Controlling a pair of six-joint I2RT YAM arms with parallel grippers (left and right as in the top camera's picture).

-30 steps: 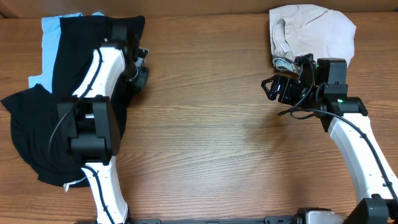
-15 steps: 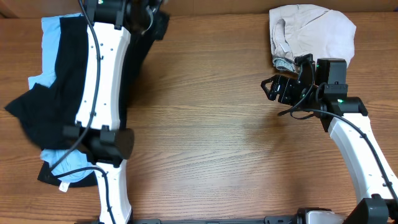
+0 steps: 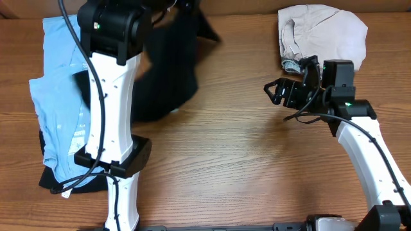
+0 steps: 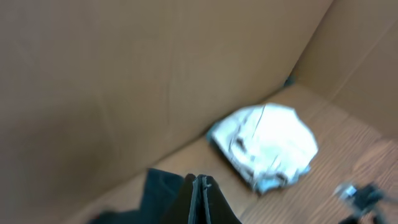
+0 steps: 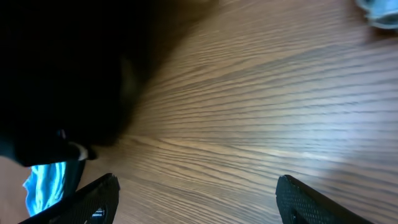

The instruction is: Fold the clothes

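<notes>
Item 1: black shirt [image 3: 168, 70], upper centre-left of the overhead view, hanging unfolded from the left gripper [image 4: 198, 198], jaws pinched tight on its cloth. The left arm reaches high toward the top edge.
Item 2: light blue shirt [image 3: 58, 96], crumpled, left side.
Item 3: beige bundle [image 3: 324, 32], upper right.
Right gripper [image 3: 275, 92]: jaws spread, empty, low over the table [image 3: 225, 167], right of centre.
Neat folds seen: a stack, upper right. Task judged partly done, with some pieces left.
</notes>
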